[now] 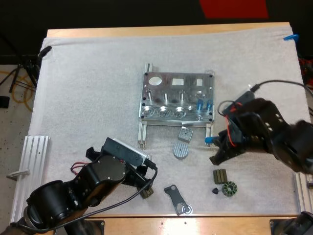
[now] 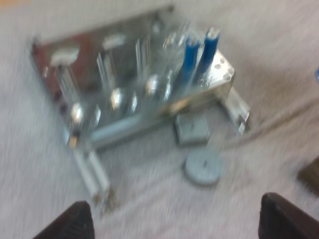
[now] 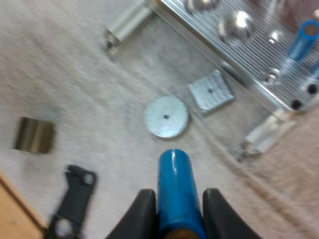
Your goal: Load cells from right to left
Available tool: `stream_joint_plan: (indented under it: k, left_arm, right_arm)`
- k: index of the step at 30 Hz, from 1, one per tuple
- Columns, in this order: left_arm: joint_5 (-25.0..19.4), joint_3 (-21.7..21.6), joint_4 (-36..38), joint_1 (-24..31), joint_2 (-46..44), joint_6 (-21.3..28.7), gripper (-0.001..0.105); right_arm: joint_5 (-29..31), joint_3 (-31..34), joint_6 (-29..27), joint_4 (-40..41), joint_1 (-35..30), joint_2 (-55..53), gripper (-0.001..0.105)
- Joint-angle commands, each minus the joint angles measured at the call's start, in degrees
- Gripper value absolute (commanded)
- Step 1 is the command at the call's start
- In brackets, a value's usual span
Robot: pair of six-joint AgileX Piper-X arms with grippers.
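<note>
Clamped from both sides on a blue cell [image 1: 209, 140], the right claw [image 1: 218, 145] hangs over the mat [image 1: 88, 88] just off the near right corner of the fixture [image 1: 177, 98], per the high view. The cell's free end points left, toward the fixture's right foot. Two seated cells [image 1: 199, 104] stand upright, side by side, at the fixture's right end. A block [image 1: 185, 133] lies just near of the fixture, and a disc [image 1: 180, 151] lies nearer again. On the near side of the right claw sit a dark block [image 1: 220, 175] and a gear [image 1: 229, 188]. A bracket [image 1: 176, 198] lies flat by the mat's near edge. The left claw [image 1: 146, 182] is raised at the near left, with an olive block [image 1: 146, 192] on the mat below. They do not touch. A rail [image 1: 32, 171] lies along the mat's left side.

Left wrist view: the left claw [image 2: 175, 204] has its fingers [image 2: 75, 221] wide apart, clear of everything, with bare mat between them. Beyond stands the fixture [image 2: 129, 89], its seated cells [image 2: 189, 57] upright at the right end. The block [image 2: 192, 130] and the disc [image 2: 203, 167] lie on its near side.

Right wrist view: the right claw [image 3: 174, 196] presses both fingers [image 3: 142, 214] against the cell [image 3: 173, 174], which juts past the fingertips. The disc [image 3: 166, 117] lies just beyond the cell's tip. The block [image 3: 211, 91] lies past that, beside the fixture's [image 3: 249, 35] edge. The olive block [image 3: 34, 134] and the bracket [image 3: 72, 201] lie off toward the table's wooden edge.
</note>
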Motion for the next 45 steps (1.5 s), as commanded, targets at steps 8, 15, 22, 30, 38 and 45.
stream_joint_plan:
  k: [8,15,22,30,38,45]
  left_arm:
    - [-1.4,0.3,1.9,-0.1,-0.2,-1.5,0.067]
    - [-1.4,0.3,1.8,-0.1,-0.2,-1.5,0.067]
    - [-1.4,0.3,1.8,-0.1,-0.2,-1.5,0.067]
    - [-1.4,0.3,1.8,-0.1,-0.2,-1.5,0.067]
    - [-1.4,0.3,1.8,-0.1,-0.2,-1.3,0.067]
    - [-1.4,0.3,1.8,-0.1,-0.2,-0.4,0.067]
  right_arm:
    - [5.4,-10.8,-6.4,2.0,0.0,10.1,0.0]
    - [8.2,-17.8,-10.0,2.7,0.0,20.4,0.0]
    - [11.6,-23.8,-13.7,3.9,0.0,27.5,0.0]
    - [13.6,-29.9,-17.1,5.2,0.0,34.5,0.0]
    - [17.6,-31.1,-20.5,5.1,0.0,39.7,0.0]
    - [17.9,-31.1,-20.9,2.7,0.0,42.0,0.0]
